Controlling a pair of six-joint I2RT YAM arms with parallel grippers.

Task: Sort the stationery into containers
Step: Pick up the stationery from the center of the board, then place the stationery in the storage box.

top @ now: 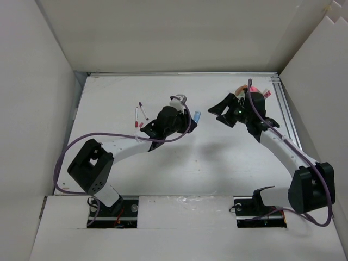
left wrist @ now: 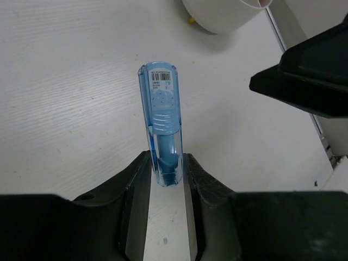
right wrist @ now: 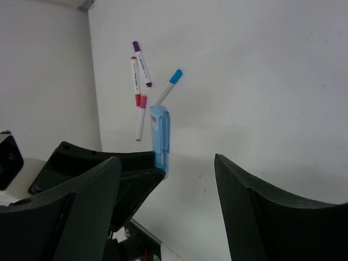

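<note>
My left gripper (left wrist: 166, 163) is shut on the lower end of a clear blue case (left wrist: 162, 122), a piece of the stationery, held upright above the table. From above, the left gripper (top: 189, 117) and its blue case (top: 197, 115) sit mid-table, and my right gripper (top: 221, 113) faces them a short gap away. The right gripper (right wrist: 166, 160) stands open and empty, with the blue case (right wrist: 160, 136) in front of it. The white container (left wrist: 220, 16) is at the back right, partly hidden by the right arm (top: 255, 92), with pink pieces in it.
Several markers lie together on the table to the left: a purple-capped one (right wrist: 142, 64), a red-tipped one (right wrist: 134, 81), a blue-capped one (right wrist: 167, 87) and a pink-tipped one (right wrist: 141, 117). From above this marker group (top: 139, 115) is beside the left arm. White walls enclose the table.
</note>
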